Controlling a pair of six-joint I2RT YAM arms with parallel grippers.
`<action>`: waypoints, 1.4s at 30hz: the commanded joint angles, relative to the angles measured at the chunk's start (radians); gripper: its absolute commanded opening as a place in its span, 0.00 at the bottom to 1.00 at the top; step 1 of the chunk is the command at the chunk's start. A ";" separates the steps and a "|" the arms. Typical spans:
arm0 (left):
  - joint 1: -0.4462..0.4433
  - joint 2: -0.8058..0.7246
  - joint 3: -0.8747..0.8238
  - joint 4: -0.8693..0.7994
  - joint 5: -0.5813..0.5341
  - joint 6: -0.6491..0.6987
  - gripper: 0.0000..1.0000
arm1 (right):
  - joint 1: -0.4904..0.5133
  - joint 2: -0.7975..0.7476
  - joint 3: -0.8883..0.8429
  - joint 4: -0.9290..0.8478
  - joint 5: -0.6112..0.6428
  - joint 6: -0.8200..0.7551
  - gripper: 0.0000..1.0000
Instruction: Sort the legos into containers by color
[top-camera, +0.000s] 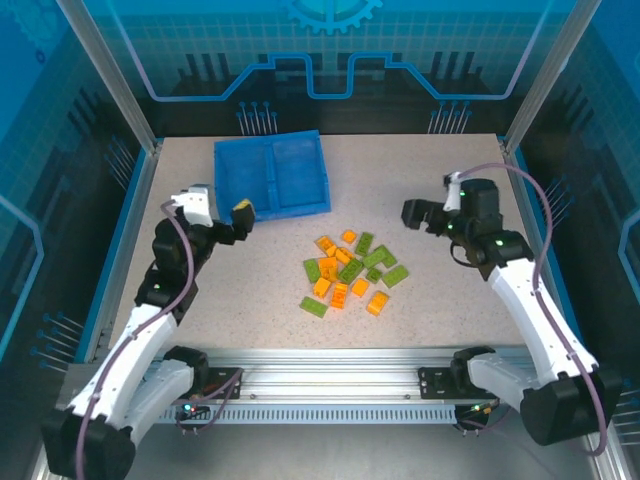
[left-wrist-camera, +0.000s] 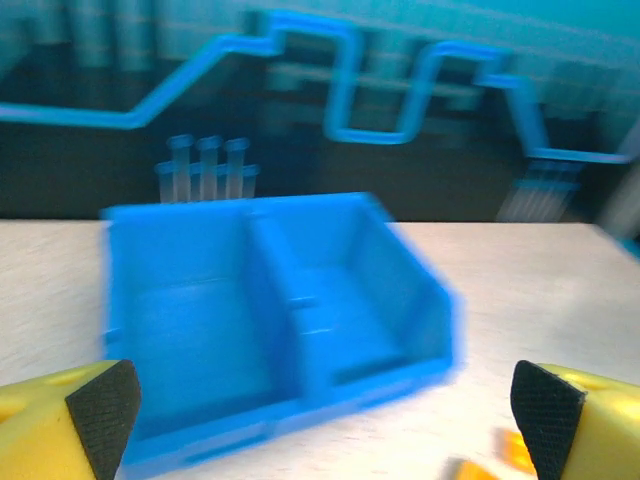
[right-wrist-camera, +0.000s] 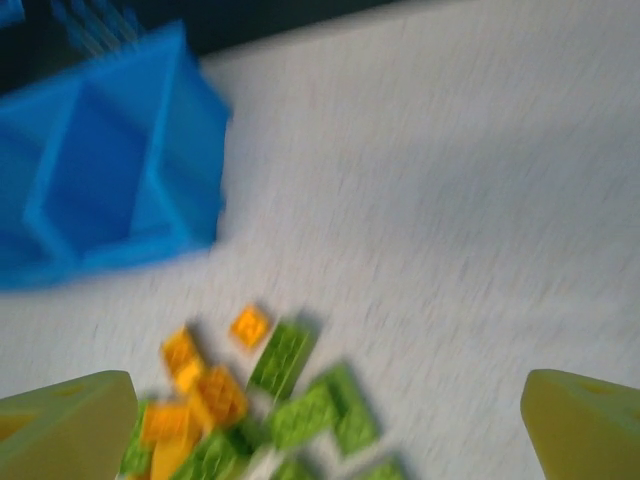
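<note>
Wide bare desk (top-camera: 440, 165) right of the legos (top-camera: 350, 270), heaped mid-desk, orange and green mixed. Near the far edge, left of centre, the tray (top-camera: 285, 212). Left end effector (top-camera: 238, 220) spread wide, gripping nothing, just off the tray's near left corner. Right end effector (top-camera: 412, 214) likewise wide, empty, right of the heap.
</note>
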 joint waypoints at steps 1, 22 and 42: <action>-0.123 -0.029 0.116 -0.360 0.163 0.148 0.99 | 0.135 0.071 0.029 -0.244 -0.062 0.142 0.98; -0.342 -0.114 0.026 -0.605 0.359 0.643 0.99 | 0.513 0.677 0.263 -0.214 0.186 0.639 0.77; -0.342 -0.142 0.003 -0.561 0.295 0.641 0.99 | 0.547 0.592 0.254 -0.230 0.321 0.638 0.34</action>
